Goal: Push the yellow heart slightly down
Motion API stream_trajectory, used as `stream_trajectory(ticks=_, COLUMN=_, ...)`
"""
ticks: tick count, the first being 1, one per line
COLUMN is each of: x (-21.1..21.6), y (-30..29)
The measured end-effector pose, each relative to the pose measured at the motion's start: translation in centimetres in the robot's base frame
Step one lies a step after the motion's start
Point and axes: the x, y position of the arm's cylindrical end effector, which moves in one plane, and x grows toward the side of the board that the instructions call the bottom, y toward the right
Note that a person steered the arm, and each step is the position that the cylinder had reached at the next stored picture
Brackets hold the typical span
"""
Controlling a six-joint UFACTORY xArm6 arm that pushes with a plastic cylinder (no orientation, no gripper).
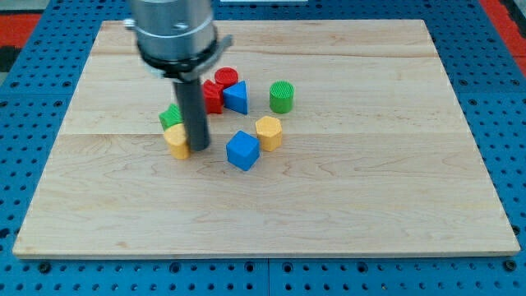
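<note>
The yellow heart [175, 141] lies left of the board's middle, partly hidden behind my rod. My tip [199, 149] rests on the board at the heart's right side, touching or nearly touching it. A green block [170, 116], its shape unclear, sits just above the heart, against it.
A red block [213, 98], a red cylinder [227, 78] and a blue triangular block [237, 98] cluster right of the rod. A green cylinder [282, 97] stands further right. A yellow hexagonal block [269, 132] and a blue cube [242, 150] lie right of my tip. The wooden board [370, 197] sits on a blue pegboard.
</note>
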Motion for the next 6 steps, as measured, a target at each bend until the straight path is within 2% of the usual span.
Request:
stream_trajectory(ticks=1, x=0.0, y=-3.1)
stream_trajectory(ticks=2, x=-1.5, y=-3.0)
stream_trajectory(ticks=3, x=-4.8, y=-5.3)
stream_trajectory(ticks=4, x=-4.6, y=-8.1)
stream_trajectory(ticks=6, x=-2.9, y=-6.4)
